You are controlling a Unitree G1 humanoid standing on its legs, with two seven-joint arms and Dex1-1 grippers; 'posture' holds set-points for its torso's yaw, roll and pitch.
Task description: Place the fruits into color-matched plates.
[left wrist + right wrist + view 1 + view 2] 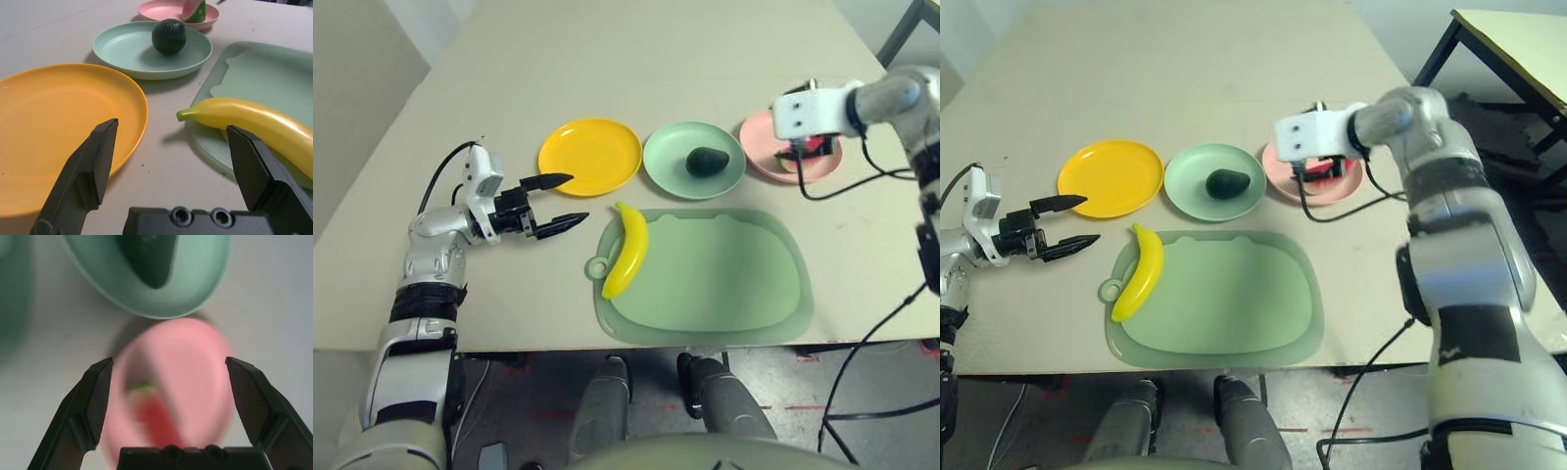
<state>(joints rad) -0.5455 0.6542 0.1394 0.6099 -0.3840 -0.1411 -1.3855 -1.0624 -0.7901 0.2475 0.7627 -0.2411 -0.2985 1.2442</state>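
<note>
Left wrist view gave me the close-up the head cam couldn't: my left claw (168, 161) was spread wide with nothing in it, one finger over the yellow plate (58, 127), the other by the banana (254, 125), whose green tip poked off the cutting board (274, 83). Behind those sat the avocado (168, 35) in the green plate (122, 49), and the watermelon (194, 10) in the pink plate (161, 9).

From the head cam the layout was clearer: three plates in a row, banana lying along the board's left edge, my left arm low and pointing right at the gap between yellow plate and board.

My right claw (168, 396) hung over the pink plate looking down, also wide open and empty, forearm reaching in from the right.
</note>
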